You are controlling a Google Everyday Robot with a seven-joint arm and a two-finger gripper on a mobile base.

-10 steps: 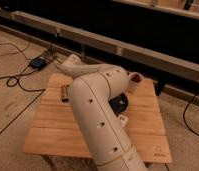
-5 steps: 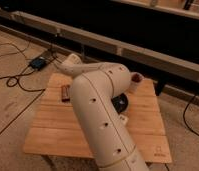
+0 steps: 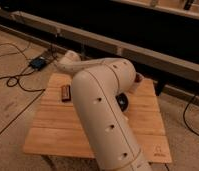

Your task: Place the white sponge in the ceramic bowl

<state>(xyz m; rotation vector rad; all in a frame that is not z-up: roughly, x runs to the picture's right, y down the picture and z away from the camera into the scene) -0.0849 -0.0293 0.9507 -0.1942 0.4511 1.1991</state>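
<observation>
My white arm (image 3: 100,107) fills the middle of the camera view and reaches over the wooden table (image 3: 53,130). The gripper is hidden behind the arm's bent upper part, somewhere over the far middle of the table. Only a dark sliver of the ceramic bowl (image 3: 122,101) shows at the arm's right edge. The white sponge is hidden.
A small dark brown rectangular object (image 3: 66,93) lies on the table left of the arm. A small pale cup (image 3: 138,81) stands at the far right corner. A blue box (image 3: 38,63) and cables lie on the floor to the left. A long dark bench runs behind.
The arm's upper part has shifted slightly to the right. The objects on the table have not moved.
</observation>
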